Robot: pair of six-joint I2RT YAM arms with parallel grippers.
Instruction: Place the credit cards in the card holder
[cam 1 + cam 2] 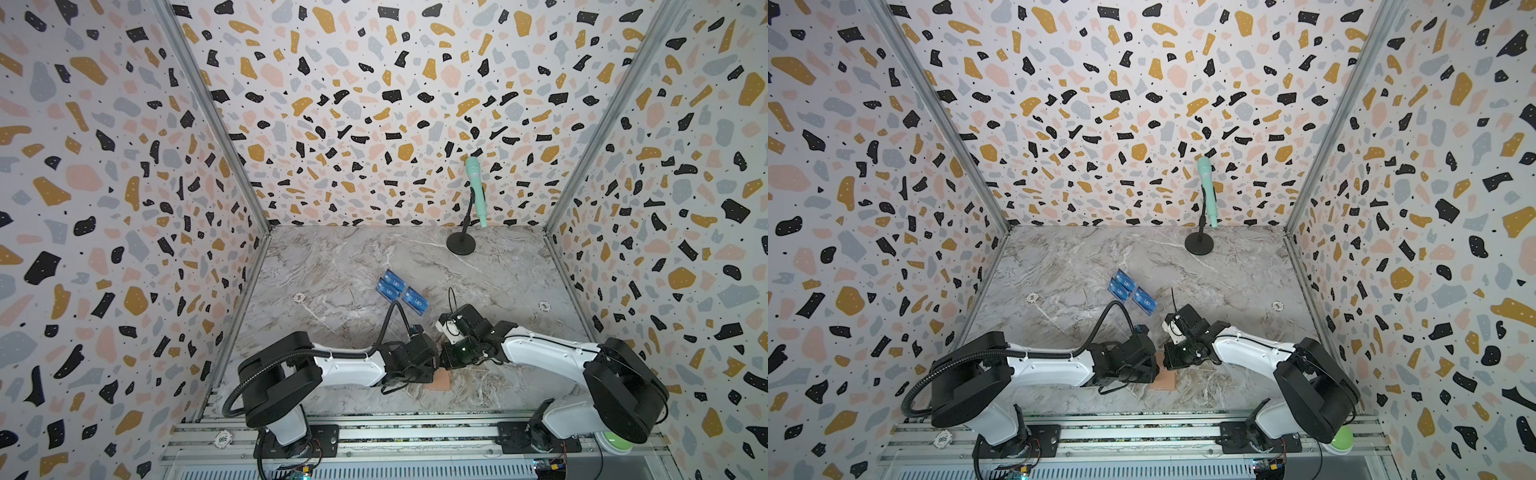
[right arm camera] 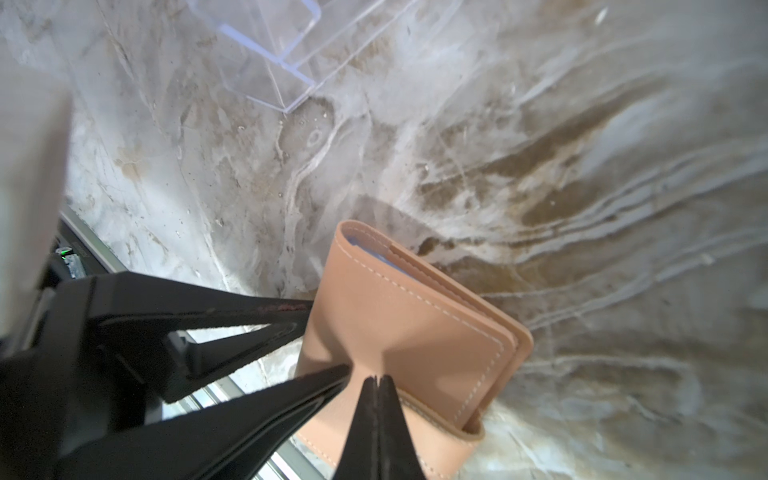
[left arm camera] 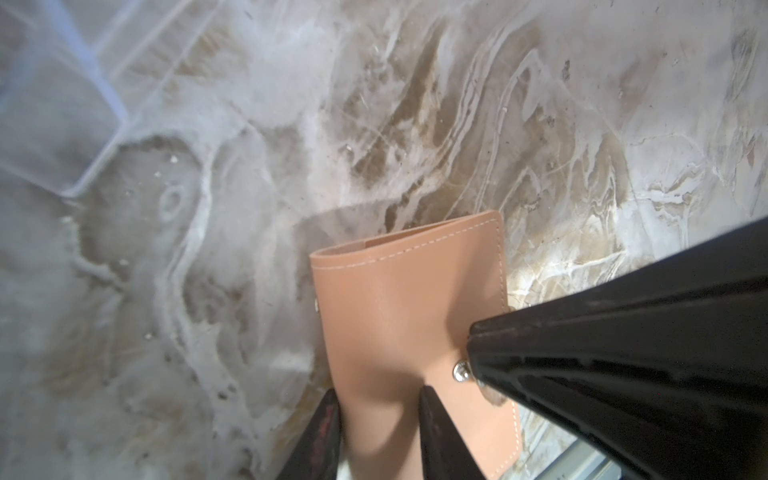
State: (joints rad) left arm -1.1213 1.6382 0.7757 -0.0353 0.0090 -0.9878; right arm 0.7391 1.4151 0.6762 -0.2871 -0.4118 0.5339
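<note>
Just inside the front edge of the marble surface (image 1: 332,257), the left fingers (image 3: 322,432) clamp one edge of the salmon card holder (image 3: 407,311). The right fingers (image 2: 370,415), pressed fully together, touch its cover. Blue credit cards (image 1: 401,291) stand well behind, with open marble on every side.

Worktop (image 1: 498,291): grey-white marble pattern with brown veining, walled on three sides. Back edge, right of centre: black round-footed stand (image 1: 461,243), upright, bearing a mint-green microphone (image 1: 475,187). Middle, slightly left of centre: clear acrylic tiered stand (image 2: 266,62) holding blue credit cards (image 1: 392,286) with white lettering. Near the left edge: one small white round token (image 1: 299,297), flat. Near the right edge: a second like token (image 1: 544,306). Front edge, centre: salmon-pink card holder (image 1: 437,380), partly hidden; whether it rests flat cannot be told.
</note>
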